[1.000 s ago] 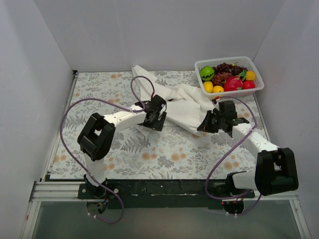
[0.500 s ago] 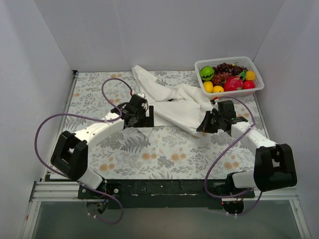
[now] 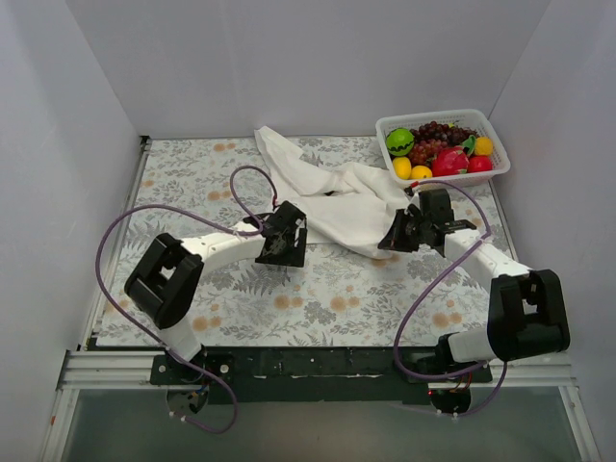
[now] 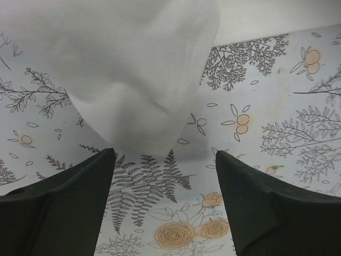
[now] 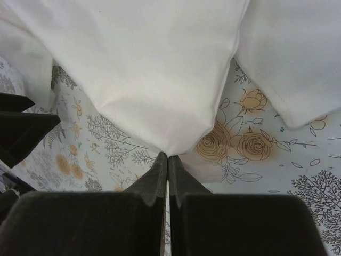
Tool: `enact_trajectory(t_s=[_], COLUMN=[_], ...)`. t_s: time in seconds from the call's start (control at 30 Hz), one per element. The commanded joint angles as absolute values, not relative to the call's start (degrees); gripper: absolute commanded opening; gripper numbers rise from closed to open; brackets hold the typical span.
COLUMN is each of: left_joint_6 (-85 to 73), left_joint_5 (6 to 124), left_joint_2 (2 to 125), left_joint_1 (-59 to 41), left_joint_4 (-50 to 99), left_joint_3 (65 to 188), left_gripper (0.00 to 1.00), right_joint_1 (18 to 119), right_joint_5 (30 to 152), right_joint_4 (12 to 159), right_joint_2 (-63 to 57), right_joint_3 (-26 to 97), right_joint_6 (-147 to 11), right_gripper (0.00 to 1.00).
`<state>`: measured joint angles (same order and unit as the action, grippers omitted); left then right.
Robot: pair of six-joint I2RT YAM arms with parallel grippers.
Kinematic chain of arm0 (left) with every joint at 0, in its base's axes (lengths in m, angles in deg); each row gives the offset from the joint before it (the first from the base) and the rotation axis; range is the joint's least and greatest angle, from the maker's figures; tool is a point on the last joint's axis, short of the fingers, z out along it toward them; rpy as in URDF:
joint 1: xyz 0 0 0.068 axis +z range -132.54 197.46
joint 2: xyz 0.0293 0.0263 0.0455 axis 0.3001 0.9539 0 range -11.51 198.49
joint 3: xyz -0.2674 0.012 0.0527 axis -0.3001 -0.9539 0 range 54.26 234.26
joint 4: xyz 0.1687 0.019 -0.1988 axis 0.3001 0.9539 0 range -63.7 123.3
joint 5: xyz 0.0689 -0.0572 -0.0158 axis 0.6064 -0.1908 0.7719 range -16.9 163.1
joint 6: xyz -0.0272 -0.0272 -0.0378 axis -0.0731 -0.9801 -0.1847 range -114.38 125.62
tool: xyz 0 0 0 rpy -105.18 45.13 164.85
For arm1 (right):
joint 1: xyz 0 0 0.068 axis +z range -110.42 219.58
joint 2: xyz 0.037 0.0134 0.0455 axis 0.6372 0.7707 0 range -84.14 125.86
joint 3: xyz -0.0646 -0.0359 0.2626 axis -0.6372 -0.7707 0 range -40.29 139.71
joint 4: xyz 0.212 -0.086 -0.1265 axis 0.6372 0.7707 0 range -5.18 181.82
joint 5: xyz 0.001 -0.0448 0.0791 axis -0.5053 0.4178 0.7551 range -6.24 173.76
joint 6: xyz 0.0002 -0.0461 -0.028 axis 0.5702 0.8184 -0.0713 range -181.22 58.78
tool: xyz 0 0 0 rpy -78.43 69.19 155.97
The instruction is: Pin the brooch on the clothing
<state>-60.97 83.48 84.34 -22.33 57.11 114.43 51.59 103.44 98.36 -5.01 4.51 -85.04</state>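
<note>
Clothing: the white short-sleeved fabric T-shirt point(image 3: 346, 207) lies crumpled on the worktop, just beside the basket on its near-left side, with one twisted tail running further left along the back edge.
Landmark: the white plastic slatted basket point(image 3: 433, 115) holds round glossy fruit in green, yellow, red and dark purple.
Worktop cover: a flat mat point(image 3: 318, 289) printed with grey ferns and orange roses.
Overhead view only: the whole shirt, the basket, both arms and their looping purple cables.
Left wrist view only: a stitched hem on a rounded, smooth fold of the shirt point(image 4: 133, 69), which lies ahead of the fingers, apart from them.
Left pincer point(image 4: 165, 154): released, with its two dark matte fingers spread wide over the mat, further from the basket than the shirt's body point(image 3: 289, 231).
Right wrist view only: the fabric point(image 5: 160, 64) drawn into a taut cone of creases that meets at the fingertips, with a second hemmed edge to the right.
Right pincer point(image 5: 168, 157): clenched, grasping a pinch of the shirt's near edge, in front of the basket point(image 3: 399, 236).
</note>
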Motion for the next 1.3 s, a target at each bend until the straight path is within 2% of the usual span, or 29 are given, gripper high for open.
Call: enact_trajectory(t_s=[0.0, 0.2, 0.3, 0.33, 0.37, 0.4, 0.47, 0.53, 0.57, 0.63, 0.7, 0.83, 1.27], left_joint_6=[-62.40, -63.29, -63.46, -63.46, -63.55, -63.46, -63.55, -63.46, -63.46, -63.55, -63.55, -63.46, -63.55], left_joint_5=[88.39, 91.29, 92.17, 92.44, 92.61, 92.96, 93.76, 94.37, 94.55, 94.46, 94.20, 91.39, 85.85], left_joint_2=[86.48, 89.03, 89.21, 89.13, 89.04, 89.04, 88.51, 87.98, 87.29, 86.49, 85.17, 82.63, 81.30], left_joint_1=[-23.49, -23.76, -23.76, -23.76, -23.76, -23.76, -23.67, -23.67, -23.58, -23.14, -22.71, -20.16, -17.78], left_joint_4=[56.89, 55.92, 54.96, 54.78, 54.69, 54.61, 54.60, 54.60, 54.69, 54.78, 54.69, 53.64, 52.05], left_joint_3=[116.93, 117.63, 117.20, 117.02, 116.93, 116.67, 116.40, 116.14, 116.14, 115.79, 115.44, 114.12, 113.41], left_gripper=[0.72, 0.53, 0.34, 0.21, 0.14, 0.08, 0.00, 0.00, 0.00, 0.00, 0.00, 0.00, 0.00], right_joint_1=[51.45, 51.45, 51.45, 51.36, 51.45, 51.45, 51.45, 51.45, 51.45, 51.45, 51.45, 51.54, 56.89], right_joint_5=[104.41, 104.50, 103.89, 103.89, 103.80, 103.28, 103.01, 102.04, 101.78, 100.64, 100.02, 100.19, 103.97], right_joint_4=[97.21, 97.83, 98.62, 98.97, 99.32, 100.02, 100.46, 100.90, 100.99, 101.52, 101.52, 100.21, 92.48], right_joint_2=[-4.61, -4.34, -4.34, -4.25, -4.08, -3.99, -3.90, -3.99, -3.99, -3.90, -3.90, -3.37, -3.47], right_joint_3=[6.91, 6.12, 5.33, 5.24, 5.15, 4.98, 4.71, 4.27, 4.10, 3.75, 3.48, 1.82, -5.74], right_joint_6=[-84.60, -83.90, -83.11, -82.59, -82.23, -82.06, -81.27, -80.83, -80.39, -80.04, -79.59, -79.33, -81.61], right_gripper=[0.01, 0.01, 0.01, 0.01, 0.01, 0.01, 0.07, 0.23, 0.25, 0.38, 0.46, 0.52, 0.53])
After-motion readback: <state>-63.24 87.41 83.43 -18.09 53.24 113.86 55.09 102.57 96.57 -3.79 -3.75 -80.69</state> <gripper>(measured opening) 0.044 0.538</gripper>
